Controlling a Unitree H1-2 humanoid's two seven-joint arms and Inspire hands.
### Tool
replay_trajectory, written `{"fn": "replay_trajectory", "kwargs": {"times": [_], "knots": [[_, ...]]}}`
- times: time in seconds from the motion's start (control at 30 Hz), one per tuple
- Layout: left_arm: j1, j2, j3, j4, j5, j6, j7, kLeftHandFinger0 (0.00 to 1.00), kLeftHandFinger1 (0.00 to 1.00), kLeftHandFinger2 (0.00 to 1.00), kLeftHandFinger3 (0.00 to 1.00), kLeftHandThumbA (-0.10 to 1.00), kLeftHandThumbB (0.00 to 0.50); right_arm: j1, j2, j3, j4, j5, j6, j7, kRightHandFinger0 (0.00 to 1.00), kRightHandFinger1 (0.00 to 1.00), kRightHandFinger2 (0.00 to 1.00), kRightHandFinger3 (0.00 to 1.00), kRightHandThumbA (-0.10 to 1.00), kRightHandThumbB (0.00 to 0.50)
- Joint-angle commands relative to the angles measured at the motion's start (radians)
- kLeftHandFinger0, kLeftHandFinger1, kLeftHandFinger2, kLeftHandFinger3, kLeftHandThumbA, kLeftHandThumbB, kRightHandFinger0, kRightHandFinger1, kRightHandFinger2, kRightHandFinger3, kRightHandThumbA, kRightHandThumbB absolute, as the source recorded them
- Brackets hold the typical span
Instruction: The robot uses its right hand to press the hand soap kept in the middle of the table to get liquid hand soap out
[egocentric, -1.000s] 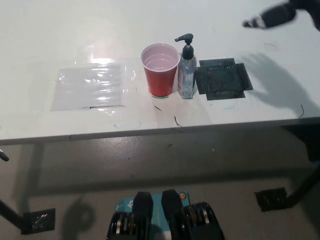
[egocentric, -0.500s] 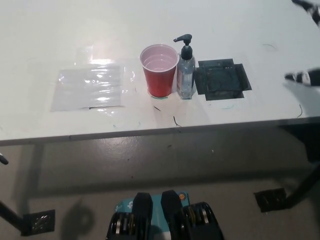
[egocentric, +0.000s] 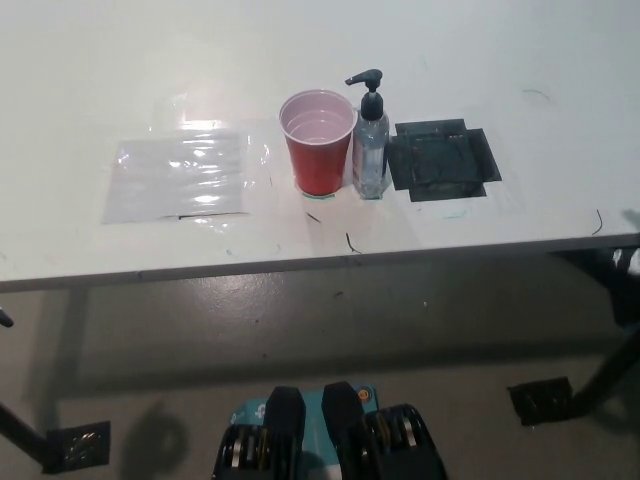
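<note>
Only a sliver of the black right hand (egocentric: 628, 258) shows at the far right edge of the view, just below the table's near edge; too little of it is in view to tell whether its fingers are spread or closed. It is well apart from everything on the table. The white left hand barely shows at the far left edge.

The white table (egocentric: 300, 60) fills the upper part of the view. Near its middle stands the hand soap bottle (egocentric: 371, 150), clear, upright, with a black pump head whose spout points left. Just beside it on the left, touching or nearly so, stands a red cup (egocentric: 319, 141), upright and open. Right of the bottle a dark square patch (egocentric: 441, 160) lies flat. Further left a clear plastic sheet (egocentric: 180, 178) lies flat, glinting.
</note>
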Motion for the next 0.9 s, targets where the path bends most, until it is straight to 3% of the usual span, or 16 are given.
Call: {"fn": "replay_trajectory", "kwargs": {"times": [0.0, 0.07, 0.27, 0.3, 0.37, 0.47, 0.53, 0.73, 0.8, 0.87], "knots": [[-0.023, 0.009, 0.029, -0.018, 0.026, 0.018, -0.003, 1.00, 1.00, 1.00, 0.89, 0.29, 0.000, 0.034, 0.008, -0.024, 0.026, 0.045, -0.080, -0.098, 1.00, 1.00, 1.00, 1.00, 1.00, 0.225], [-0.023, 0.010, 0.028, -0.018, 0.026, 0.018, -0.003, 1.00, 1.00, 1.00, 0.89, 0.28, 0.000, 0.041, 0.016, -0.024, 0.035, 0.047, -0.086, -0.112, 1.00, 1.00, 1.00, 1.00, 1.00, 0.239], [-0.013, 0.012, 0.015, -0.020, 0.010, 0.018, 0.011, 1.00, 1.00, 1.00, 0.86, 0.26, 0.000, 0.086, 0.043, -0.031, 0.082, 0.064, -0.125, -0.163, 1.00, 1.00, 1.00, 1.00, 1.00, 0.218], [-0.013, 0.011, 0.015, -0.021, 0.011, 0.018, 0.013, 1.00, 1.00, 1.00, 0.83, 0.25, 0.000, 0.094, 0.053, -0.040, 0.094, 0.086, -0.130, -0.170, 1.00, 1.00, 1.00, 1.00, 1.00, 0.252], [-0.007, 0.006, 0.022, -0.024, 0.009, 0.018, 0.018, 1.00, 1.00, 1.00, 0.83, 0.25, 0.000, 0.087, 0.053, -0.039, 0.102, 0.095, -0.133, -0.171, 1.00, 1.00, 1.00, 1.00, 1.00, 0.253], [-0.003, 0.003, 0.028, -0.022, 0.008, 0.018, 0.022, 1.00, 1.00, 1.00, 0.89, 0.26, 0.000, 0.103, 0.057, -0.042, 0.128, 0.090, -0.153, -0.198, 1.00, 1.00, 1.00, 1.00, 1.00, 0.233], [-0.001, 0.003, 0.029, -0.024, 0.006, 0.018, 0.023, 1.00, 1.00, 1.00, 0.90, 0.27, 0.000, 0.107, 0.063, -0.053, 0.134, 0.110, -0.140, -0.206, 1.00, 1.00, 1.00, 1.00, 1.00, 0.248], [0.008, 0.004, 0.019, -0.025, -0.001, 0.018, 0.037, 1.00, 1.00, 1.00, 0.89, 0.29, 0.000, 0.099, 0.100, -0.121, 0.140, 0.234, -0.111, -0.208, 1.00, 1.00, 1.00, 1.00, 1.00, 0.200], [0.006, 0.003, 0.020, -0.022, -0.001, 0.018, 0.038, 1.00, 1.00, 1.00, 0.87, 0.29, 0.000, 0.097, 0.102, -0.120, 0.146, 0.225, -0.113, -0.218, 1.00, 1.00, 1.00, 1.00, 1.00, 0.222], [0.003, 0.000, 0.025, -0.021, 0.004, 0.018, 0.029, 1.00, 1.00, 1.00, 0.91, 0.29, 0.000, 0.094, 0.112, -0.123, 0.144, 0.223, -0.107, -0.231, 1.00, 1.00, 1.00, 1.00, 1.00, 0.236]]}}
